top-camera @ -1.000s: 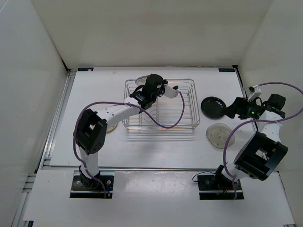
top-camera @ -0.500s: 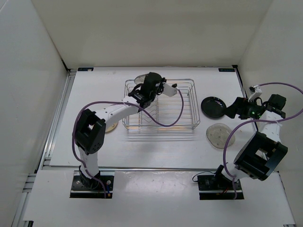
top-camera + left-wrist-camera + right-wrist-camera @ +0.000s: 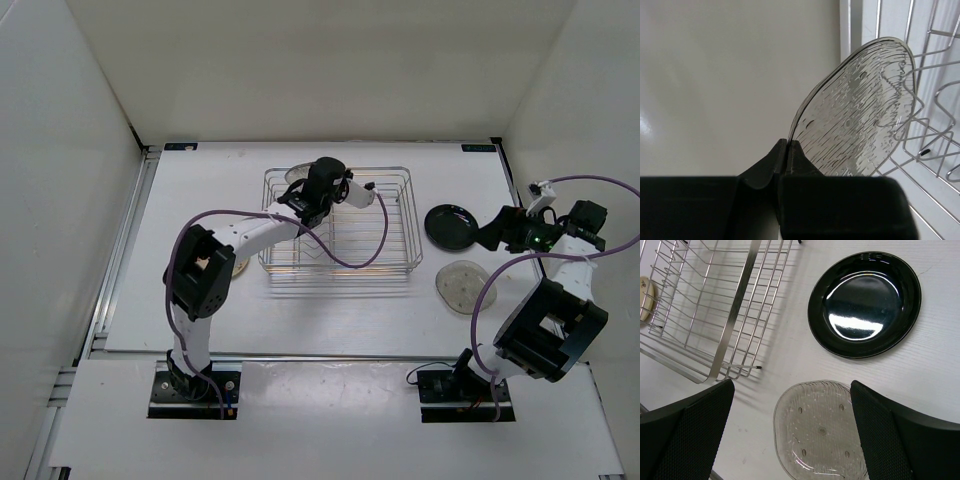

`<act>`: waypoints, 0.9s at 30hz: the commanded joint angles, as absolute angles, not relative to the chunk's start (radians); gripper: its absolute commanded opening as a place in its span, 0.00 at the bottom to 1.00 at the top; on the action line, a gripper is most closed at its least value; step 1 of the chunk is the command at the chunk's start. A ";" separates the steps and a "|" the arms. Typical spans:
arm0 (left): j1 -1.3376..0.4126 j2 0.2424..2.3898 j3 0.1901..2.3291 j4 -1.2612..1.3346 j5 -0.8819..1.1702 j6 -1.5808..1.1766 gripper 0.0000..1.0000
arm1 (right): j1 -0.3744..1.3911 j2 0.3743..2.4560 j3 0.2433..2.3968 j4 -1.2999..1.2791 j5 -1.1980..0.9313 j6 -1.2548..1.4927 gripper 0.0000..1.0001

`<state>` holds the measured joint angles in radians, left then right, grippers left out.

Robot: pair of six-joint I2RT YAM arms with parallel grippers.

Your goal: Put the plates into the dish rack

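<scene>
Found one grey plate (image 3: 860, 115) pinched by its rim in the closed left tool (image 3: 788, 150), standing on edge and tilted, over the far-left corner of the rack (image 3: 408, 228). Could not tell whether touching the wires. Saw only that tool and its plate over the rack in the top view.

Located the rack mid-table, on a white table (image 3: 300, 320) enclosed by plain white walls (image 3: 320, 70) on three sides.

Counted three plates lying flat on the table:
- black plate (image 3: 865, 304) just right of the rack
- second grey plate (image 3: 820, 432) near it, toward the arms
- tan plate (image 3: 238, 267) left of the rack, partly hidden by the left arm (image 3: 250, 232)

Noted right tool (image 3: 488, 234) spread wide, gripping nothing, hanging above the table just right of the black plate.

Compared with a second earlier: slight rightward shift of the left arm's elbow, tool and gripped plate in nearly the same spot. No change in the right arm or the three table plates.
</scene>
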<state>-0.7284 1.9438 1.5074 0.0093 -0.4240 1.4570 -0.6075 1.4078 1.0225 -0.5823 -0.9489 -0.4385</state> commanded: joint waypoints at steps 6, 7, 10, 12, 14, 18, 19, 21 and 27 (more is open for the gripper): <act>-0.727 1.936 1.506 0.028 -0.430 1.450 0.11 | -0.620 1.390 1.032 -0.603 -0.997 -0.457 1.00; -0.727 1.936 1.506 0.028 -0.430 1.450 0.11 | -0.620 1.390 1.032 -0.603 -0.997 -0.457 1.00; -0.727 1.936 1.483 0.028 -0.420 1.439 0.11 | -0.620 1.390 1.032 -0.603 -0.997 -0.457 1.00; -0.727 1.936 1.473 0.028 -0.420 1.428 0.11 | -0.620 1.390 1.032 -0.603 -0.997 -0.457 1.00; -0.727 1.947 1.463 0.028 -0.411 1.428 0.11 | -0.629 1.381 1.032 -0.603 -0.997 -0.457 1.00; -0.727 1.947 1.440 0.028 -0.411 1.405 0.11 | -0.629 1.381 1.032 -0.603 -0.997 -0.457 1.00; -0.727 1.956 1.431 0.028 -0.411 1.393 0.11 | -0.629 1.381 1.032 -0.603 -0.997 -0.457 1.00; -0.727 1.965 1.431 0.028 -0.402 1.393 0.11 | -0.629 1.381 1.032 -0.603 -0.997 -0.457 1.00; -0.727 1.986 1.442 0.008 -0.382 1.371 0.11 | -0.629 1.381 1.032 -0.612 -0.997 -0.466 1.00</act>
<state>-0.7284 1.9823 1.4368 0.0212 -0.4107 1.3998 -0.6228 1.4078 1.0225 -0.6010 -0.9688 -0.4519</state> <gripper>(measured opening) 0.128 0.998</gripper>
